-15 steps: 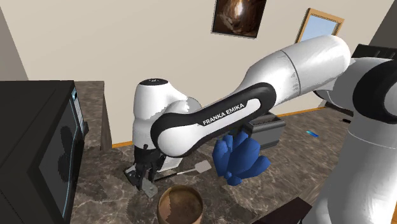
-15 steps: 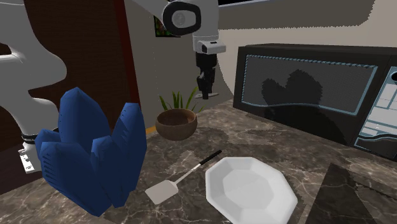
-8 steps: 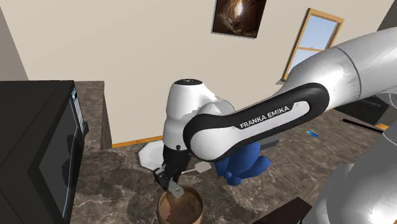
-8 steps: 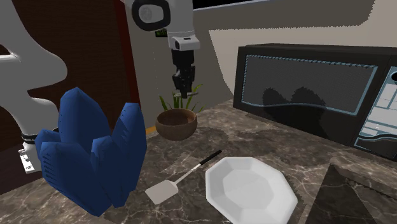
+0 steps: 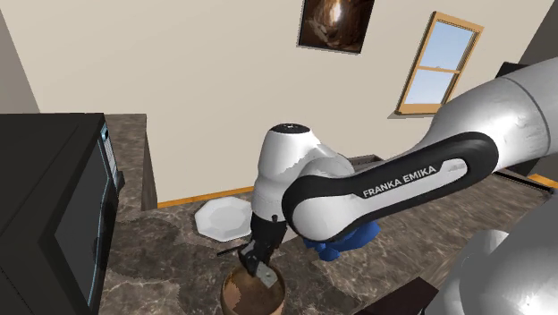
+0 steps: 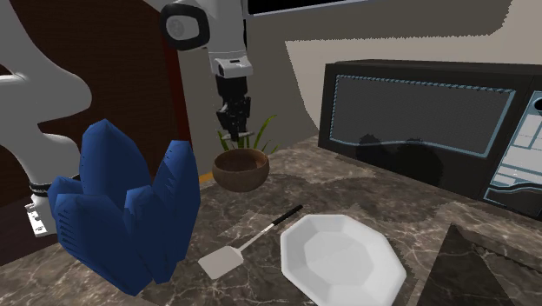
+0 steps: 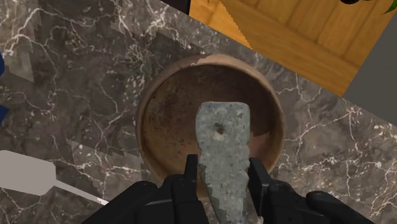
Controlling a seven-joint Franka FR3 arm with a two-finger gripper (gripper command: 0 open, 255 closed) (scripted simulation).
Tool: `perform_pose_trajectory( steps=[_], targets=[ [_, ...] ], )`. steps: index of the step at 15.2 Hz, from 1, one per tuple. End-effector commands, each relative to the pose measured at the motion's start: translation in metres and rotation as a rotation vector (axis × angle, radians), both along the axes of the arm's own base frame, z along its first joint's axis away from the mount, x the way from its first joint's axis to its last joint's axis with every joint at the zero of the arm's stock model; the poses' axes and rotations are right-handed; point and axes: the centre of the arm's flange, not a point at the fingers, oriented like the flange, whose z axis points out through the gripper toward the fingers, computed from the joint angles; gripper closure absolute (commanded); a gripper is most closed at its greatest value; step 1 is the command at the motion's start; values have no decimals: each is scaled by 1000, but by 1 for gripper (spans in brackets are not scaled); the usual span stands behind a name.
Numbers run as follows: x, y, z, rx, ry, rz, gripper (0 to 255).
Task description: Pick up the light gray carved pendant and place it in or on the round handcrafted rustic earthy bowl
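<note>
The tool (image 7: 224, 177) is clamping the grey stone pendant (image 7: 222, 146), holding it just above the brown bowl (image 7: 165, 108) on the marble counter (image 7: 76, 76). A spatula (image 6: 246, 244), a white plate (image 6: 343, 257) and a blue lumpy object (image 6: 130, 217) are lying apart from the bowl, beside a black microwave (image 6: 417, 122).

You're looking at a pendant (image 7: 221, 153) reading as rough, speckled grey stone; the bowl (image 7: 167, 111) is showing matt, mottled brown inside. The surface (image 7: 76, 76) is looking like dark, white-veined marble, w/ the microwave (image 6: 417, 122) front gleaming glossy black.
</note>
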Motion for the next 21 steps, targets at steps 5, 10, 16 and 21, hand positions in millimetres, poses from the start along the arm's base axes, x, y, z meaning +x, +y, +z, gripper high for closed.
perform_pose_trajectory(
  steps=[5,10,16,21],
  targets=[
    [0,0,-32,0,0,0,255],
    [0,0,-58,0,0,0,255],
    [0,0,-63,0,0,0,255],
    [0,0,-63,0,0,0,0]
  ],
)
